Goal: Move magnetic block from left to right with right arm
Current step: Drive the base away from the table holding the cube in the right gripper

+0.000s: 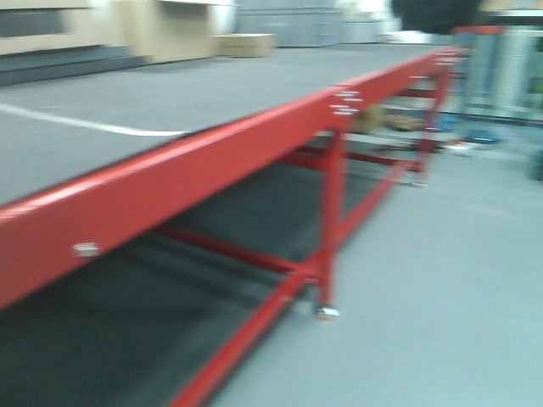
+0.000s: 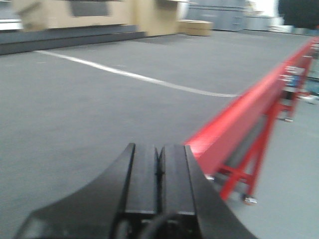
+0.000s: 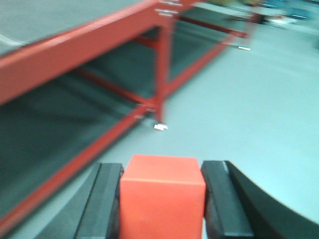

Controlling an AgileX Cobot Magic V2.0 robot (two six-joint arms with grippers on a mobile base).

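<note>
The block [image 3: 162, 194] is pinched in the right end effector [image 3: 162, 214]. Its black fingers [image 3: 105, 204] press flat against the block's left and right faces, parted only by the cube's width. The block's top and near face show bright red and bare, and it touches nothing else. It hangs in the air rather than resting on the table.

From where the right wrist looks, that end effector is out past the table's red rail [image 3: 75, 50], which runs off to its left. Pale grey floor [image 3: 239, 99] lies under it and ahead of it. It points forward and a little down along the table's side, toward the red legs [image 3: 162, 69] and the shadowed space beneath. The arm behind it is out of sight.

The left end effector [image 2: 159, 164] has its two black fingers pressed together, with only a thin seam between them and nothing held. It sits low over the grey table [image 2: 75, 124], near the red rail on its right, aimed along the top toward the far end.

A white line [image 2: 134, 75] crosses the table ahead of it. A cardboard box [image 1: 246, 44] stands at the far end. All three views are smeared with blur.
</note>
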